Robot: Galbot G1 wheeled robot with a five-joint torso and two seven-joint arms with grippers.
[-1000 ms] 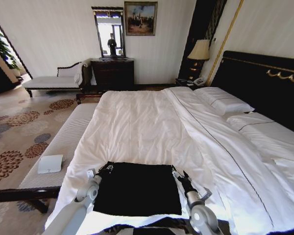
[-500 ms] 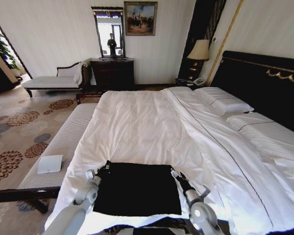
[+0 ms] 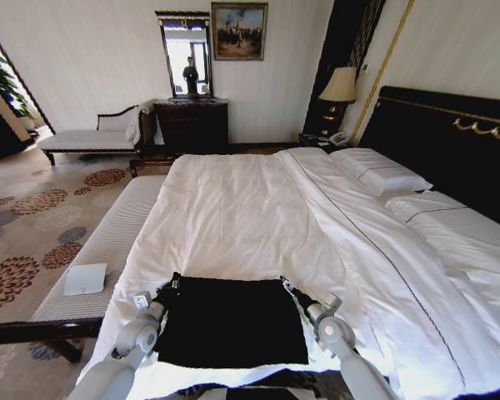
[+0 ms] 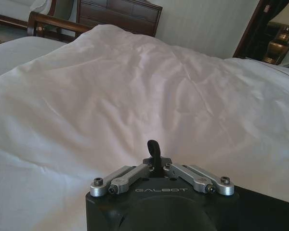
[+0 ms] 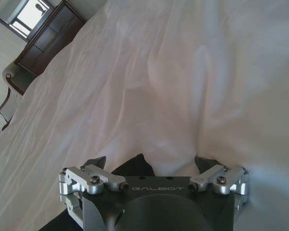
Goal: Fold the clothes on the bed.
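Observation:
The clothes [image 3: 232,321] are a black rectangle lying flat on the white bed [image 3: 250,208], close to its near edge. My left gripper [image 3: 172,285] sits at the garment's far left corner. In the left wrist view it [image 4: 153,147] is shut, with a thin black tip pinched at its centre over the white duvet. My right gripper [image 3: 286,285] is at the far right corner. It [image 5: 151,162] stands open, and a point of the black fabric [image 5: 135,167] pokes up between its two fingers.
A pale upholstered bench [image 3: 108,242] runs along the bed's left side with a white folded item [image 3: 85,279] on it. Pillows [image 3: 379,171] and the black headboard [image 3: 450,142] are on the right. A dark dresser [image 3: 192,125] stands at the far wall.
Both grippers have slid a little farther out and to the left along the garment's far edge. The far corners of the black fabric shifted left with them.

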